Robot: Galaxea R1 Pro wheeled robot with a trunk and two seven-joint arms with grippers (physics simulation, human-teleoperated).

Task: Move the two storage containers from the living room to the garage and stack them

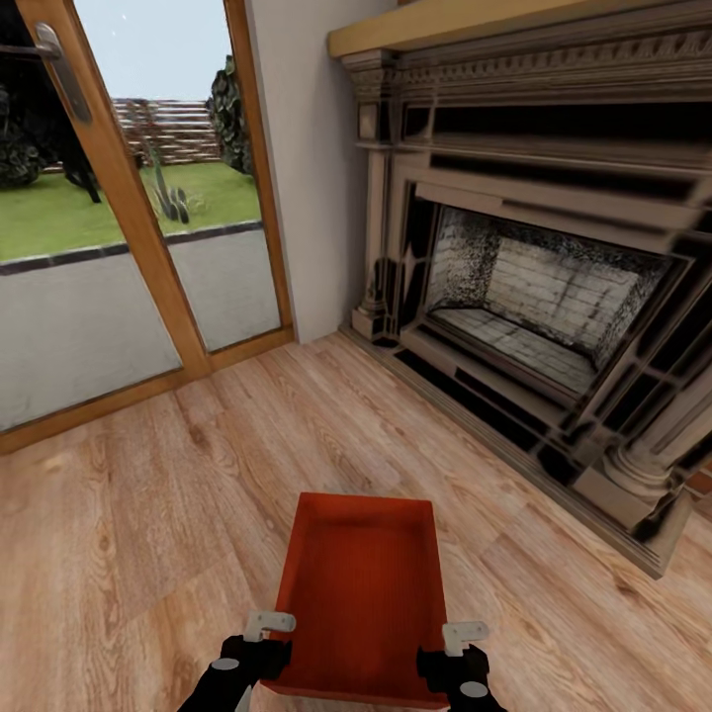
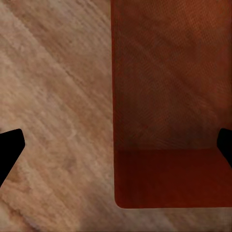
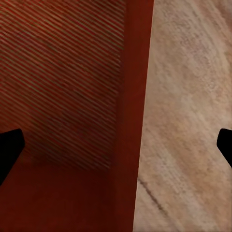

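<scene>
At the far left stands a glazed wooden door giving onto a lawn. My left hand is at the near left corner of the orange-red container, which sits in front of me over the wood-plank floor of the living room; I cannot tell whether it rests on the planks or is already raised. In the left wrist view the fingers stand wide, one over the floor and one over the container, straddling its left wall without a grip. My right hand is at the near right corner, likewise spread wide; its fingers straddle the right wall of the container. To the right is the fireplace.

Assessment: the container is empty, with low straight walls, so I judge it light and stiff. Its smooth walls may slip in a pinch. The best hold appears to be both side walls, one hand each, closed evenly so it stays level.
</scene>
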